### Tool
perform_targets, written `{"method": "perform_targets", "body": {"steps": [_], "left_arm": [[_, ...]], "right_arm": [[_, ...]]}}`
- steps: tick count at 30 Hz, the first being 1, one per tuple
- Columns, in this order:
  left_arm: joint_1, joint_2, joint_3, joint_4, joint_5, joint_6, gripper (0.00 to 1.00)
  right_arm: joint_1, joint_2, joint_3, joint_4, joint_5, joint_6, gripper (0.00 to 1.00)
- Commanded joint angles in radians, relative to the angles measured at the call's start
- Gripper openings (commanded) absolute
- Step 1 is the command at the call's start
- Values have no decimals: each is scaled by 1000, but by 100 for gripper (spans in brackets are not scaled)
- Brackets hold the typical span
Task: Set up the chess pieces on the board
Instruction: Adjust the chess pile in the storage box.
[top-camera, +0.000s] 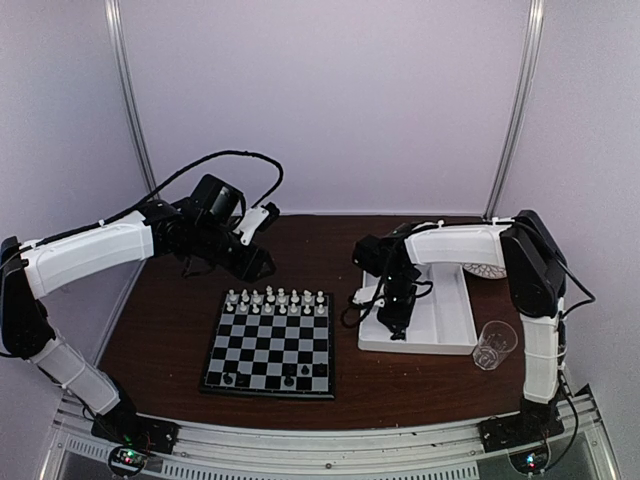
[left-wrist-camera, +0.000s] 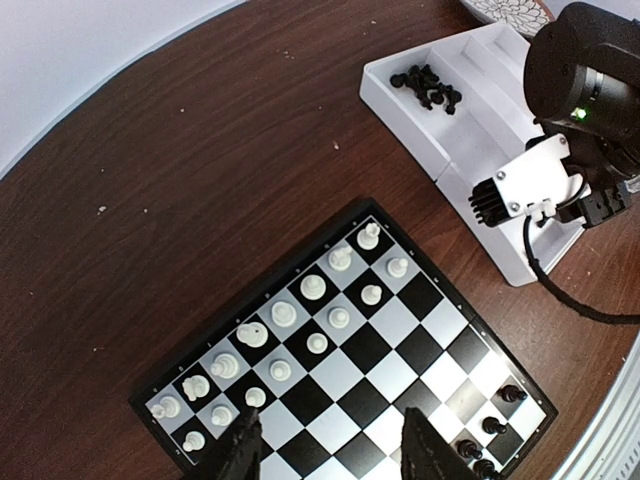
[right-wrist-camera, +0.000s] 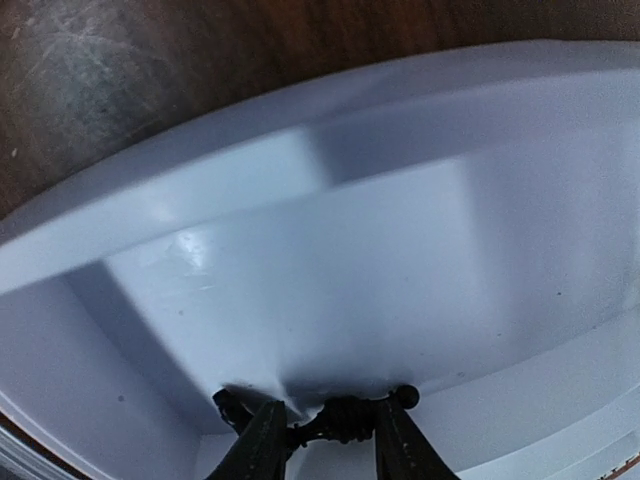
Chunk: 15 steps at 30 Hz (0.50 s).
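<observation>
Chessmen in white (top-camera: 275, 300) fill two far rows of the board (top-camera: 270, 350); most black ones (left-wrist-camera: 428, 88) lie heaped in the tray (top-camera: 445, 320), hence the right jaws reach there, bracketing one, clamped or not I cannot tell, while the left jaws hang parted, empty, over the board

Free: bare worktop (top-camera: 160, 340) toward the left edge, the strip between board (top-camera: 268, 345) and tray (top-camera: 420, 347), and the board's middle ranks.
Obstacles: white chessmen (top-camera: 275, 300) packing its two far ranks; a few black chessmen (top-camera: 289, 379) on the near rank; right claw (top-camera: 395, 325) down inside the tray; glass (top-camera: 494, 344) by the near right corner.
</observation>
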Motion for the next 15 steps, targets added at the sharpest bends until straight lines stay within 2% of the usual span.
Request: {"method": "perform_targets", "body": {"steps": [1,4,7,15], "left_arm": [[6,-19,0,41,8,1,48],[6,-16,0,40,13,0,48],[6,-15,1,40,15,1,48],[6,-5,2,41,25,-3,48]], "right_arm": [[0,-3,32,-71,-192,1,34],[0,-49,40,-75,-307,-20,33],[0,-91,31,-53,-337,-25,32],[-1,-111,-24,-20,-148,-17,34]]}}
